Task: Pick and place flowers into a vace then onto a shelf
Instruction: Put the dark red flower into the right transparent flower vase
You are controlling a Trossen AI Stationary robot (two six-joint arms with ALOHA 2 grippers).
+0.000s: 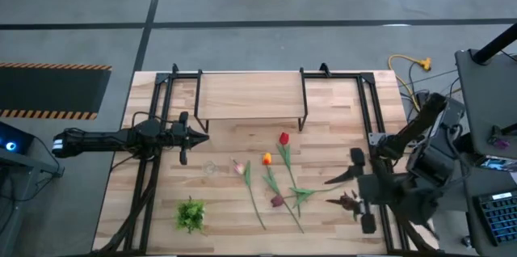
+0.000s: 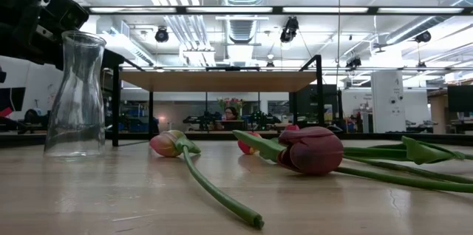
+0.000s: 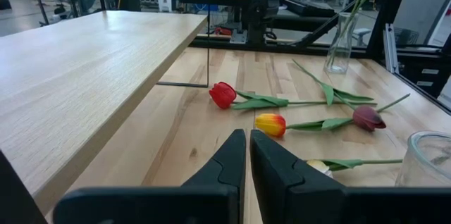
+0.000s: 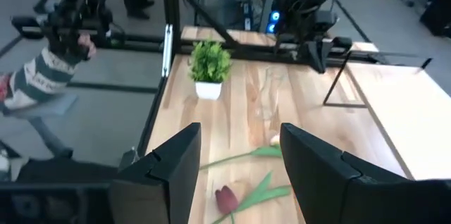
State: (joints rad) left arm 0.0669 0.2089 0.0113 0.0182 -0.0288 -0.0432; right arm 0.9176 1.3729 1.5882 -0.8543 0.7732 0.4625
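Several tulips lie flat on the table in front of the shelf (image 1: 250, 95): a red one (image 1: 283, 137), an orange one (image 1: 266, 158), a pale pink one (image 1: 237, 166) and a maroon one (image 1: 277, 200). The empty glass vase (image 1: 211, 168) stands upright left of them. My left gripper (image 1: 184, 136) is shut and hovers left of the vase, near the shelf's left legs. My right gripper (image 1: 361, 191) is open near the table's right edge. Another maroon tulip (image 4: 225, 199) stands in a second glass vase, by its fingers, untouched.
A small leafy green tuft in a white pot (image 1: 191, 214) stands near the table's near left corner. The shelf's thin black legs (image 1: 304, 99) rise behind the tulips. Black frame rails (image 1: 158, 128) run along the table's left and right sides. A person sits in the room beyond the table (image 2: 231, 113).
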